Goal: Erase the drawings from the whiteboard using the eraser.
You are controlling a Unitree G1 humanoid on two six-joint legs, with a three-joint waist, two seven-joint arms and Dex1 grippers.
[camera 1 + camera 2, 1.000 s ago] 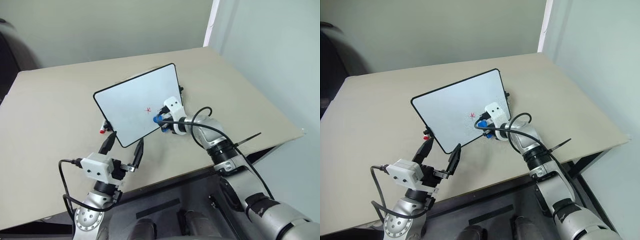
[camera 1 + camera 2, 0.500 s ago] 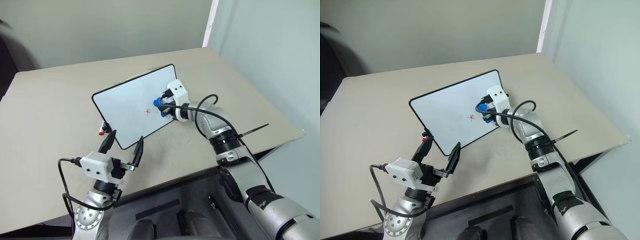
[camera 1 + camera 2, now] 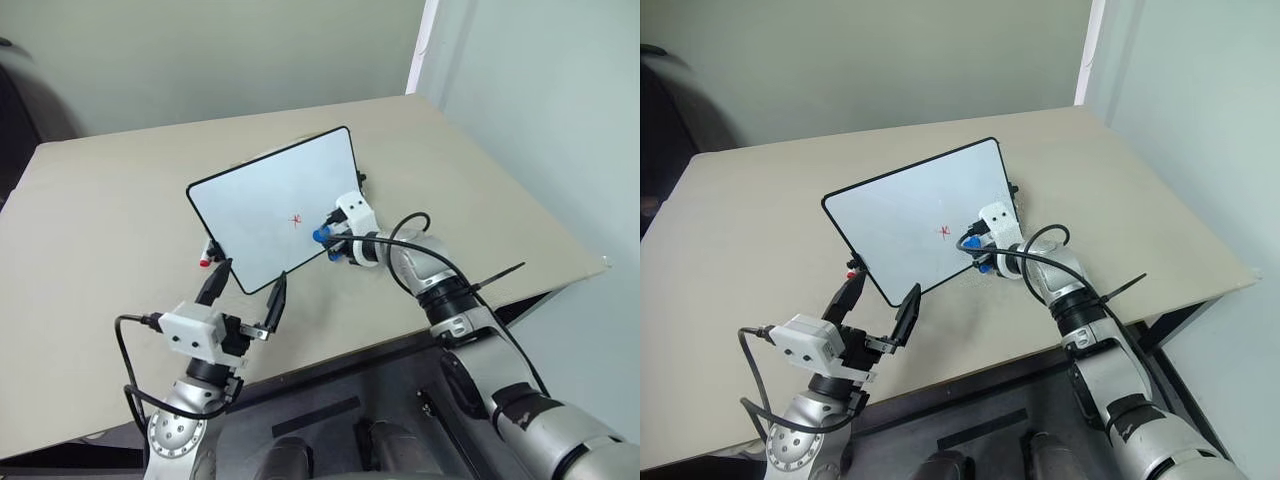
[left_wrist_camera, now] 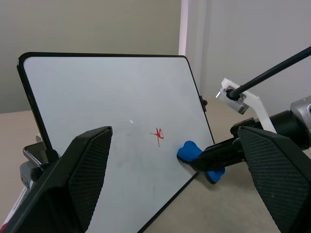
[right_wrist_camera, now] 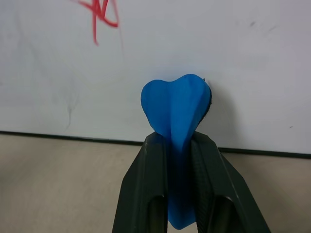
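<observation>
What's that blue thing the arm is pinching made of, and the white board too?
The eraser looks like soft foam or rubber with a matte finish: it bulges where the right gripper squeezes it. The whiteboard looks like smooth, slightly glossy coated board with a thin black rim, probably plastic; a small glint shows on its face.

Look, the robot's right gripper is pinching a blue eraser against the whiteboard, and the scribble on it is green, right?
Not green. The left wrist view shows the scribble is red. The right gripper does pinch the blue eraser against the whiteboard.
</observation>
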